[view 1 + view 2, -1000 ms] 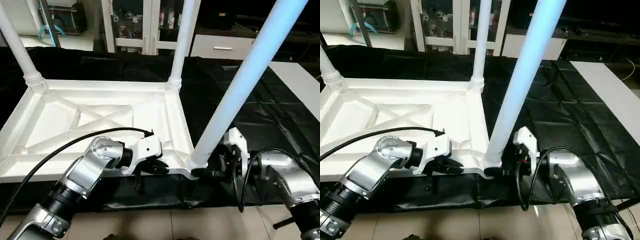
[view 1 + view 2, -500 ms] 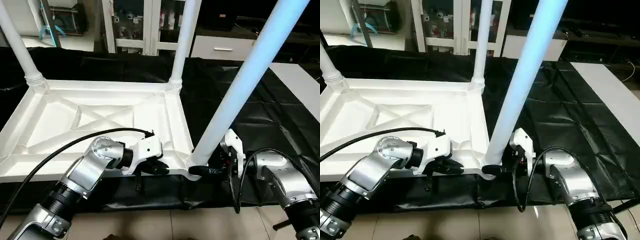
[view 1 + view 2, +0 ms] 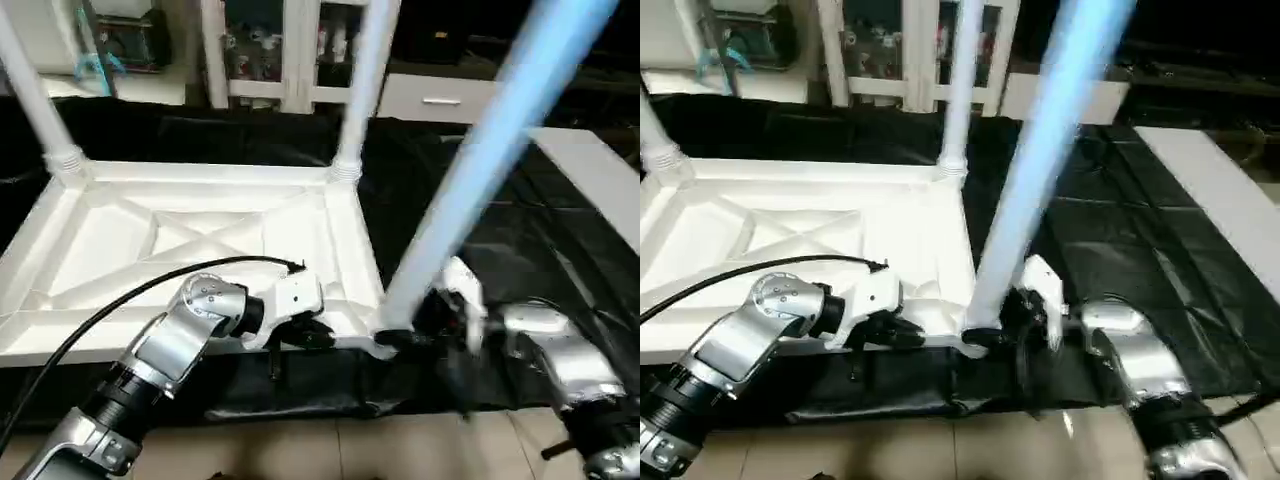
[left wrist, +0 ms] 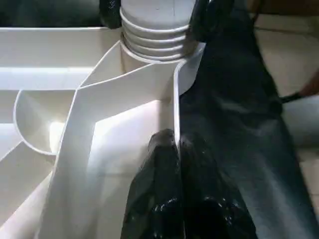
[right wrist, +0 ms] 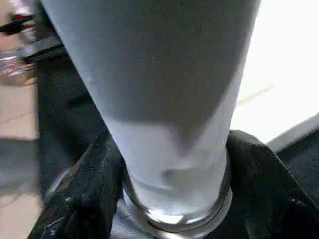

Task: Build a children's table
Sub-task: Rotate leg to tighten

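The white tabletop [image 3: 200,230] lies upside down, its X-ribs facing up. Legs stand in its far-left socket [image 3: 30,90] and far-right socket [image 3: 365,80]. A third leg [image 3: 480,170] rises tilted from the near-right socket. My left gripper [image 3: 318,338] is shut on the tabletop's near rim; in the left wrist view its fingers [image 4: 159,189] pinch the thin rim wall just short of the leg's threaded end [image 4: 154,40]. My right gripper [image 3: 400,340] clasps the base of the near-right leg [image 5: 159,99], with a black finger [image 5: 82,199] pressed on each side.
A black sheet [image 3: 560,230] covers the work surface under the tabletop. A white board [image 3: 600,170] lies at the far right. White shelving and a drawer unit [image 3: 440,95] stand behind. Tiled floor [image 3: 330,450] runs along the front edge. My left arm's black cable [image 3: 130,295] arcs over the tabletop.
My right gripper has moved in toward the near-right leg's base and its fingers have closed onto it. The left gripper has kept its hold on the rim.
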### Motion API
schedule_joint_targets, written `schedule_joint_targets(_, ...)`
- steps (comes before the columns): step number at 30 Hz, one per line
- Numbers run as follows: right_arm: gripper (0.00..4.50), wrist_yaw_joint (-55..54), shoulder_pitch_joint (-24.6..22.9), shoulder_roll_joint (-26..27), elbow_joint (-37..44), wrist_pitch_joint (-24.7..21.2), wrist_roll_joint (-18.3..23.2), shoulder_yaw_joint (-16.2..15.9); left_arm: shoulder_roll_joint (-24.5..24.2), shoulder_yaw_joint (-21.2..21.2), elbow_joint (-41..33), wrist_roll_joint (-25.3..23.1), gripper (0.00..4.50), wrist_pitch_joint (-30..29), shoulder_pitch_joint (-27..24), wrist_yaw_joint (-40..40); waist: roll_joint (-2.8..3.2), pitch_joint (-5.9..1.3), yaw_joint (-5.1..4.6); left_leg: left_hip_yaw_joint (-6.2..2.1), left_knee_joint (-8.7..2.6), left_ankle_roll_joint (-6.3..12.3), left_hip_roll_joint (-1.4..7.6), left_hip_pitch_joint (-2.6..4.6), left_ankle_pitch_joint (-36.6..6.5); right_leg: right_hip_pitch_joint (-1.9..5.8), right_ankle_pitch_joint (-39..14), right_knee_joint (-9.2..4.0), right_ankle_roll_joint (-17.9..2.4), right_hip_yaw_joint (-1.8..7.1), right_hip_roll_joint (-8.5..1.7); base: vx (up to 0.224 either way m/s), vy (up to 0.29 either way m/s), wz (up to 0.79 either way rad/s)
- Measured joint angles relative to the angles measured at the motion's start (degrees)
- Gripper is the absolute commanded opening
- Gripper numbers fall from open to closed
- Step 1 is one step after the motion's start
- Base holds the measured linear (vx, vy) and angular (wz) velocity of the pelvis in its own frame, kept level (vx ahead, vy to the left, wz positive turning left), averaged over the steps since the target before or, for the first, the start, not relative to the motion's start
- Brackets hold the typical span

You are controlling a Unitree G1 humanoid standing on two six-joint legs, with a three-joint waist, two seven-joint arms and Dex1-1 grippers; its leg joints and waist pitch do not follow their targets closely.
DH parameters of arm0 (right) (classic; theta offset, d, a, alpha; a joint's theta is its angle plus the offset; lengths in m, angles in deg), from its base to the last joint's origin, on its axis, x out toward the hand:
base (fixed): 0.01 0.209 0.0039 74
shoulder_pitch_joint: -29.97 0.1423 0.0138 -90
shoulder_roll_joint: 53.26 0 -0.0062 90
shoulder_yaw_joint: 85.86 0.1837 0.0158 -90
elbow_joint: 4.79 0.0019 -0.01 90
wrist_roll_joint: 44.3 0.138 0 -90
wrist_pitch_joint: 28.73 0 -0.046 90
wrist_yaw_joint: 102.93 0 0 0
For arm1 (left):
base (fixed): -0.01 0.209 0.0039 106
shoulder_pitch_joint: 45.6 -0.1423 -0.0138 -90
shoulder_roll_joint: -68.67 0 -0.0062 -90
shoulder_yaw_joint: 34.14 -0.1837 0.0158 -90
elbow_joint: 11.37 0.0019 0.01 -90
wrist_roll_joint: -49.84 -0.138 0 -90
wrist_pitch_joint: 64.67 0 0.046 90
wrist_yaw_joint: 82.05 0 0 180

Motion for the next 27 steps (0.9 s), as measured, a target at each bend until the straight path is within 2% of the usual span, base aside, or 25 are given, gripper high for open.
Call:
schedule_joint_targets(2,2.68,-5.95,1.2,2.94,-2.38,-0.14,-0.46,1.28,1.63,0.98,2.08,-1.05,0.0,-1.47,1.15,-2.92,-0.19,-0.11,-0.69,-0.07,0.08,0.0,-0.02,0.1,0.0,0.07,-0.02,-0.02,0.03,-0.03,0.0,0.0,0.0,0.0)
schedule_joint_targets(5,2.67,-14.42,2.12,6.94,-4.06,-1.18,-0.64,3.29,4.02,2.12,3.97,-1.69,0.0,-3.8,2.23,-7.02,-0.09,-0.07,-1.52,-0.35,0.21,0.0,-0.02,0.28,0.0,0.14,-0.02,-0.45,0.04,-0.36,0.0,0.0,0.0,0.0)
schedule_joint_targets(9,2.67,-32.59,6.64,14.36,-9.72,-1.57,-2.8,6.93,11.46,4.81,10.2,-3.25,0.0,-8.39,6.08,-18.39,0.07,0.0,-2.83,-0.55,0.25,0.01,-0.07,0.0,0.0,0.13,-0.02,-1.44,0.03,-0.63,0.0,0.0,0.0,0.0)
schedule_joint_targets(11,2.67,-38.82,8.32,16.71,-12.35,-0.7,-3.24,7.93,14.78,5.57,12.87,-3.62,0.0,-9.27,7.44,-23.29,0.2,-0.04,-2.89,-0.52,0.25,0.01,-0.09,-0.09,0.0,0.17,-0.02,-1.78,0.03,-0.66,-0.01,0.0,0.0,0.0)
schedule_joint_targets(12,2.67,-45.48,10.69,19.11,-15.12,-0.06,-3.78,9.38,17.82,6.6,16.0,-4.04,0.0,-9.23,9.0,-28.19,0.3,-0.01,-3.05,-0.46,0.33,0.02,-0.17,-0.14,0.0,0.1,-0.02,-1.78,0.03,-0.54,-0.06,0.0,0.0,0.0)
schedule_joint_targets(16,2.67,-59.8,15.31,23.4,-22.21,3.6,-4.47,12.29,23.55,7.1,22.77,-5.05,0.0,-6.8,12.04,-37.75,0.49,0.01,-2.67,-0.32,0.3,0.04,-0.35,-0.29,-0.02,-0.02,-0.01,-1.81,0.03,-0.4,-0.25,0.0,0.0,0.0)
schedule_joint_targets(20,2.67,-61.41,17.11,24.05,-25.16,6.54,-5.24,13.18,24.32,7.11,24.45,-5.82,0.0,-4.66,12.87,-39.05,0.51,0.0,-2.24,-0.19,0.18,0.15,-0.39,-0.34,-0.07,-0.06,0.5,-1.69,-0.09,-0.21,-0.26,0.0,0.0,0.0)
schedule_joint_targets(26,2.66,-60.86,18.01,23.94,-27.45,10.05,-5.42,13.8,24.33,7.11,26.54,-6.01,0.0,-2.1,14.14,-39.05,0.71,-0.1,-0.62,0.07,-0.43,0.14,-0.16,-0.3,-0.06,-0.24,1.23,-1.54,-0.08,-0.28,-0.16,0.0,0.0,0.0)
schedule_joint_targets(27,3.01,-59.94,17.85,23.67,-27.41,10.49,-5.12,13.95,24.29,7.11,26.54,-6.0,0.0,-1.82,14.14,-39.05,0.81,-0.09,-0.37,0.2,-0.54,0.15,-0.13,-0.3,-0.05,-0.28,1.19,-1.55,-0.06,-0.28,-0.16,0.0,0.0,0.0)
